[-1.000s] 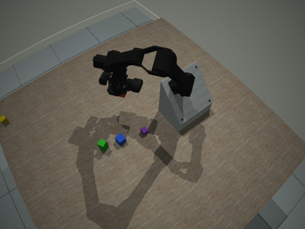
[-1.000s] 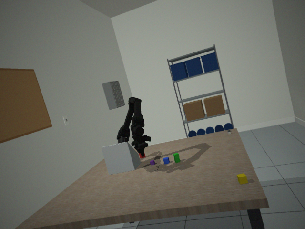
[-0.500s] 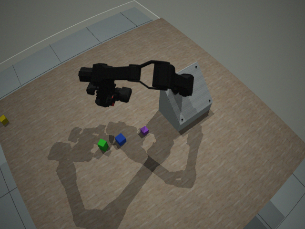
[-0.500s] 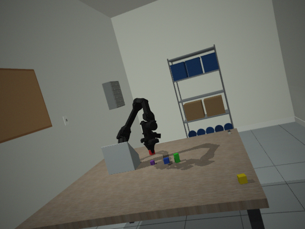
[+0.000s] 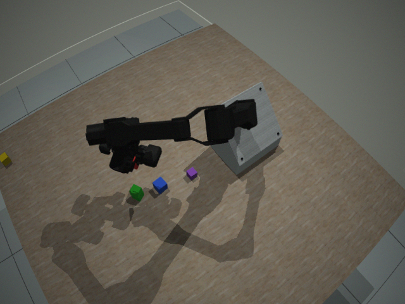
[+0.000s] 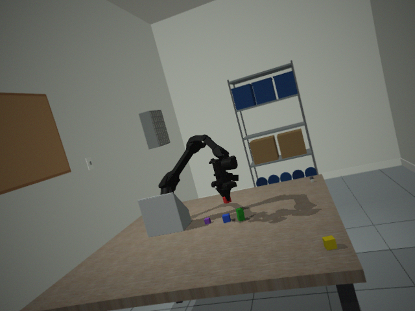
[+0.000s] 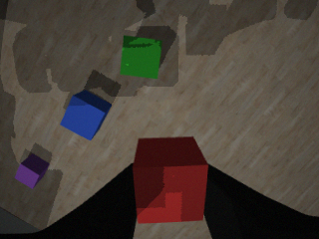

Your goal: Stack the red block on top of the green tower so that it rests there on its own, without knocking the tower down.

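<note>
The red block (image 5: 135, 166) (image 6: 227, 200) (image 7: 170, 184) is between my fingertips, raised well above the table. My gripper (image 5: 134, 164) (image 6: 226, 198) (image 7: 166, 169) is shut on it, with a dark finger on each side in the wrist view. The green tower (image 5: 136, 192) (image 6: 240, 214) (image 7: 141, 58) stands upright on the table. In the wrist view it is ahead of the red block and a little left, apart from it. Part of the red block is hidden by the fingers in the top and exterior views.
A blue block (image 5: 160, 185) (image 6: 225, 218) (image 7: 86, 115) stands close beside the green tower. A smaller purple block (image 5: 192, 173) (image 6: 207, 220) (image 7: 32, 170) lies beyond it, towards the grey wedge-shaped box (image 5: 258, 130) (image 6: 162, 216). A yellow block (image 5: 4, 159) (image 6: 329, 243) lies far off near the table's edge.
</note>
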You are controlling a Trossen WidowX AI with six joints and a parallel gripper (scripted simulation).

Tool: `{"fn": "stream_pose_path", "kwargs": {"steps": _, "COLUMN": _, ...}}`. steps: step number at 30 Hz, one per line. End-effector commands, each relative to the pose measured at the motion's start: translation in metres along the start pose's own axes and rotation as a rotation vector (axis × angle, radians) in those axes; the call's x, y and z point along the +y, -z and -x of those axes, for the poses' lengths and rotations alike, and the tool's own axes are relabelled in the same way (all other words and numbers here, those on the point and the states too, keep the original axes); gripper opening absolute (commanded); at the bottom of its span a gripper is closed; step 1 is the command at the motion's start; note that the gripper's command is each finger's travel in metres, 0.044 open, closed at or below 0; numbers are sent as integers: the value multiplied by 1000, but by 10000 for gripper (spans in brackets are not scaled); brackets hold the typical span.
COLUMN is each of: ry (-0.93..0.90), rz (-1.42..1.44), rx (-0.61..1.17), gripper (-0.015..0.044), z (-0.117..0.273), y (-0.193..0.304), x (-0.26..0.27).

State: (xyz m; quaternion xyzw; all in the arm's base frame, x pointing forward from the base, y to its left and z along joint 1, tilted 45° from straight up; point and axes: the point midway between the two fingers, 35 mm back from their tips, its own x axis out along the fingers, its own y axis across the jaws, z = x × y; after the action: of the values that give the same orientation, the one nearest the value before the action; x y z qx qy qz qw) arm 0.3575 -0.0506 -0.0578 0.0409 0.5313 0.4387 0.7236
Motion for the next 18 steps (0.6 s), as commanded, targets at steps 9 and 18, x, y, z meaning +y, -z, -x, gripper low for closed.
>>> {"fn": "stream_pose_path", "kwargs": {"steps": 9, "ry": -18, "rz": -2, "rx": -23, "gripper": 0, "z": -1, "y": -58, "x": 17}}
{"fn": "stream_pose_path", "kwargs": {"steps": 18, "ry": -19, "rz": -1, "rx": -24, "gripper": 0, "z": -27, "y": -59, "x": 18}}
